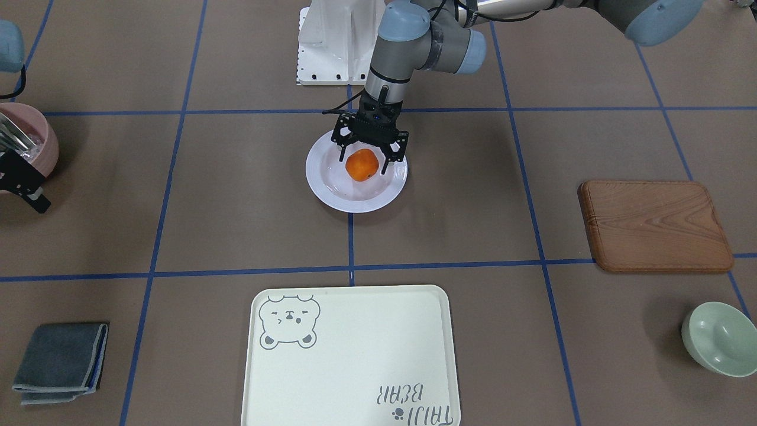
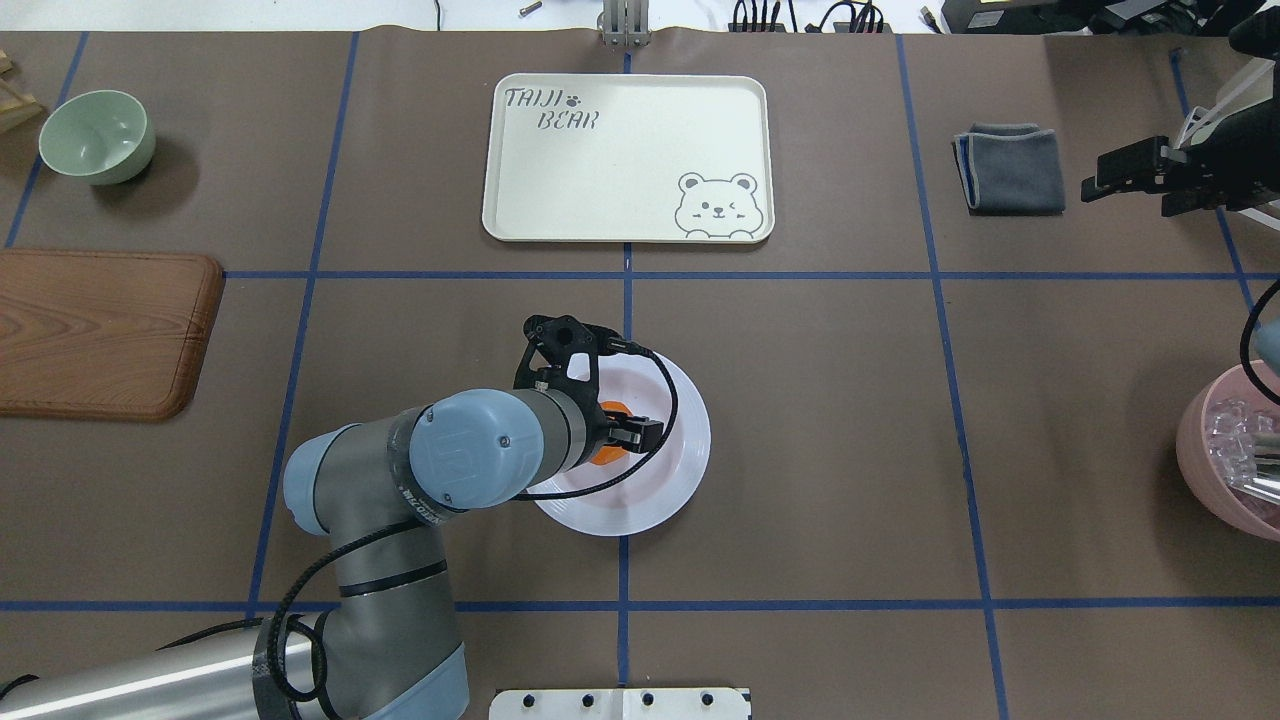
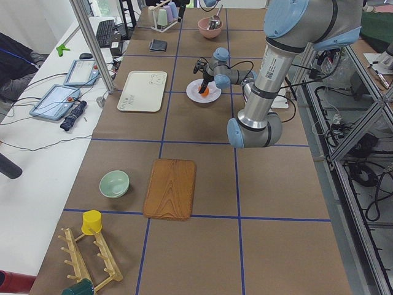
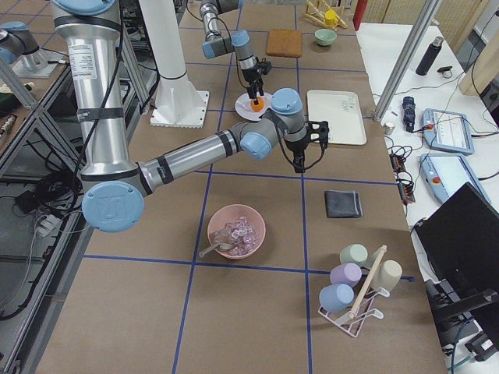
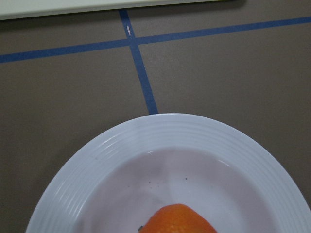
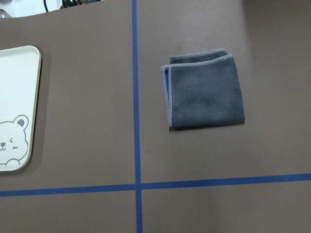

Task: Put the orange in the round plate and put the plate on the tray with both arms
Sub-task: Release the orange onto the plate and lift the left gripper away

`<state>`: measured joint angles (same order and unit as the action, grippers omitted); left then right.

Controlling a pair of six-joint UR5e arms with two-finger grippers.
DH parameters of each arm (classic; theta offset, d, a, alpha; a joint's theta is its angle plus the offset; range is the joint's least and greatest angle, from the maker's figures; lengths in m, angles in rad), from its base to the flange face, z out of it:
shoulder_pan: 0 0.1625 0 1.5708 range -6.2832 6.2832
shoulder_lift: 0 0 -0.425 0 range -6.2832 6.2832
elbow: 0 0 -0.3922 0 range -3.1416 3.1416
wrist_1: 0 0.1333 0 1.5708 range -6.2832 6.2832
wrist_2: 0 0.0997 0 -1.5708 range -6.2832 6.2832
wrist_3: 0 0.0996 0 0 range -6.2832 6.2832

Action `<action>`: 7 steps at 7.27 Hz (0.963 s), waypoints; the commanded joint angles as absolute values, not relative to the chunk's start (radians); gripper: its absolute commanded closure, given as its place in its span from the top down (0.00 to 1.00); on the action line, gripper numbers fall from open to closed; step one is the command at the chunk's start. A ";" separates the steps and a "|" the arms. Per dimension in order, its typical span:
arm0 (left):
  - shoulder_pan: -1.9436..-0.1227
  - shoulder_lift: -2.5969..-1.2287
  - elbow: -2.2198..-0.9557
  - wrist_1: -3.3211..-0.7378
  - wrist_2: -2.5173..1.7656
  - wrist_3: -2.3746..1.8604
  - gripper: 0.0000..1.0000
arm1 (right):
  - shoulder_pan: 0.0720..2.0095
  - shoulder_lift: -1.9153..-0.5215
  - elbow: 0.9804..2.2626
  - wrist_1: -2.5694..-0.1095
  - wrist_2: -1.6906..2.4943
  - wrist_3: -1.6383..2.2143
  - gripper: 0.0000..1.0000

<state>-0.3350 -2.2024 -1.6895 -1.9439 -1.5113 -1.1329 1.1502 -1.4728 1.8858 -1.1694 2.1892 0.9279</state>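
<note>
The orange (image 1: 362, 165) lies in the sunken centre of the round white plate (image 1: 331, 192) at mid-table. My left gripper (image 1: 364, 161) hangs straight over it, open, one finger on each side of the fruit with a thin gap. From overhead the orange (image 2: 604, 455) is mostly hidden under that gripper (image 2: 615, 440). The left wrist view shows the orange's top (image 5: 177, 221) and the plate's ridged rim (image 5: 160, 126). The cream tray (image 2: 628, 157) with the bear drawing lies bare beyond the plate. My right gripper (image 2: 1135, 185) hovers open far to the right, holding nothing.
A folded grey cloth (image 2: 1010, 167) lies beside the right gripper. A pink bowl (image 2: 1235, 450) with cutlery stands at the right edge. On the left are a wooden board (image 2: 100, 330) and a pale green bowl (image 2: 97, 135). The white base mount (image 1: 337, 44) is in front of the plate.
</note>
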 commanded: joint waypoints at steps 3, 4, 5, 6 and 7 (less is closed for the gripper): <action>-0.683 -2.131 -1.807 -1.829 -1.949 -0.973 0.99 | 1.062 -1.447 1.959 -1.131 2.175 1.157 1.00; -0.813 -2.078 -1.806 -1.794 -2.054 -0.736 0.99 | 1.017 -1.447 1.960 -1.047 2.130 1.255 1.00; -0.948 -2.053 -1.801 -1.681 -2.151 -0.519 0.99 | 0.943 -1.447 1.960 -0.970 2.055 1.367 1.00; -1.045 -2.022 -1.799 -1.578 -2.170 -0.312 0.99 | 0.846 -1.447 1.963 -0.910 1.943 1.465 1.00; -1.162 -2.017 -1.769 -1.484 -2.174 -0.123 0.99 | 0.730 -1.445 1.988 -0.888 1.798 1.570 1.00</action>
<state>-1.0187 -2.0366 -1.7931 -1.6037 -2.1475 -0.3704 0.8626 -1.4464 1.9678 -0.9386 1.9576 1.4379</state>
